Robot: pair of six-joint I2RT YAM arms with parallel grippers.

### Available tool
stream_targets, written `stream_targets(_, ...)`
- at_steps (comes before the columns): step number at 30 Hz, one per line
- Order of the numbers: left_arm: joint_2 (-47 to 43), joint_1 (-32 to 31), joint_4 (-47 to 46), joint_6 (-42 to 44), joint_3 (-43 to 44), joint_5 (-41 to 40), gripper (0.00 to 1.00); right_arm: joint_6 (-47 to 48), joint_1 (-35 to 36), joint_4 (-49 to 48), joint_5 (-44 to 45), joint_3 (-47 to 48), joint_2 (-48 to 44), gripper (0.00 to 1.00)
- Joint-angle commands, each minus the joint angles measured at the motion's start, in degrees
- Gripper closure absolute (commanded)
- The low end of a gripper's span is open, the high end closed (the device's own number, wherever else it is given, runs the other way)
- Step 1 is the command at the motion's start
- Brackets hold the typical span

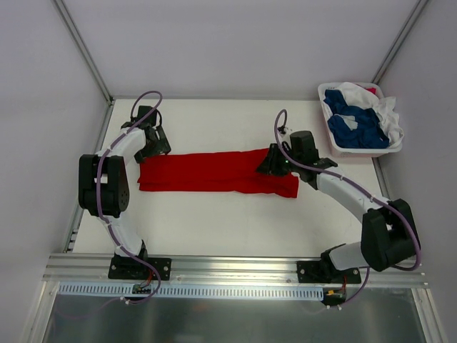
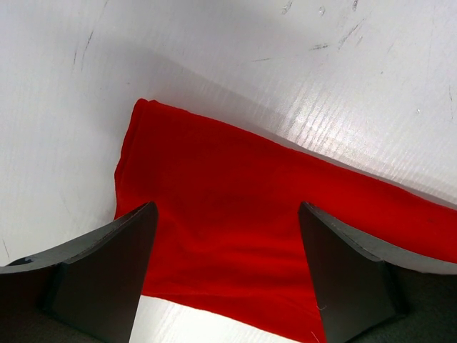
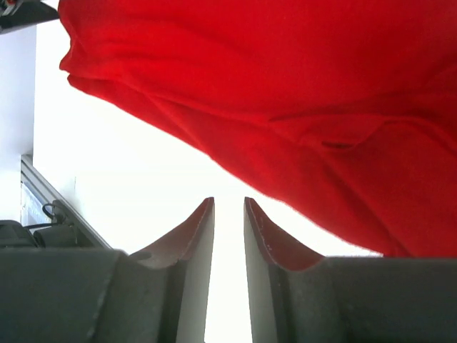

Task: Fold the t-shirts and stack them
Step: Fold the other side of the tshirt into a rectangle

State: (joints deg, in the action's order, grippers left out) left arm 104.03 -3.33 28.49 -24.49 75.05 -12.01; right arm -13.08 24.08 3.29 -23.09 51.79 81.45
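A bright red t-shirt (image 1: 214, 173) lies on the white table, folded into a long strip running left to right. My left gripper (image 1: 153, 145) hovers over its left end, jaws wide open and empty; the red cloth (image 2: 235, 200) fills the space between the fingers (image 2: 114, 264) below them. My right gripper (image 1: 271, 163) is at the strip's right end. In its wrist view (image 3: 228, 201) the jaws stand a narrow gap apart with nothing between them, just off the edge of the red cloth (image 3: 285, 93). Dark blue (image 1: 353, 123) and white (image 1: 387, 113) shirts lie bundled in the basket.
A white plastic basket (image 1: 365, 151) stands at the back right corner of the table (image 1: 214, 229). Metal frame posts rise at the back corners. An aluminium rail (image 1: 228, 266) holds both arm bases along the near edge.
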Motion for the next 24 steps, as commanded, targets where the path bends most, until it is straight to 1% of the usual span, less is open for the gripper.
stream_targets(1,-0.06,-0.27,-0.10,0.76,0.01,-0.38,0.19,-1.07,1.15,1.19,2.61,-1.87,-3.58,0.74)
stream_targets(4,0.73,-0.27,-0.10,1.02,0.19,0.31,0.19,-1.33,1.76,1.37,2.61,-1.61,-3.32,0.73)
stream_targets(5,0.91,-0.27,-0.10,1.11,0.45,0.76,0.19,-1.51,1.85,1.28,2.87,-1.60,-2.53,0.71)
stream_targets(8,1.35,-0.27,-0.01,1.20,0.54,1.55,0.19,-1.51,1.85,0.75,3.31,-1.34,0.01,0.71)
stream_targets(13,0.04,-0.36,-0.10,1.38,-0.07,2.08,0.19,0.86,1.68,1.88,2.96,4.36,6.25,0.70)
stream_targets(17,-2.25,-0.71,-0.54,1.81,-1.04,0.51,0.19,7.26,1.85,7.86,11.21,10.95,11.35,0.70)
stream_targets(18,-2.86,-0.80,-0.54,1.99,-1.04,0.15,0.19,8.59,2.20,9.79,13.84,12.53,13.28,0.70)
stream_targets(19,-3.13,-0.80,-0.54,2.08,-1.22,-0.03,0.18,9.99,2.38,13.11,18.47,15.24,14.08,0.70)
stream_targets(21,-3.57,-0.80,-0.54,2.08,-1.30,-0.73,0.19,12.63,2.55,14.90,22.28,16.93,15.40,0.70)
stream_targets(22,-3.57,-0.80,-0.63,2.17,-1.39,-0.99,0.19,14.64,2.56,16.21,26.30,18.42,16.45,0.70)
stream_targets(24,-3.13,-0.80,-0.54,2.17,-1.31,-1.09,0.19,17.11,2.82,17.88,29.32,19.83,17.42,0.70)
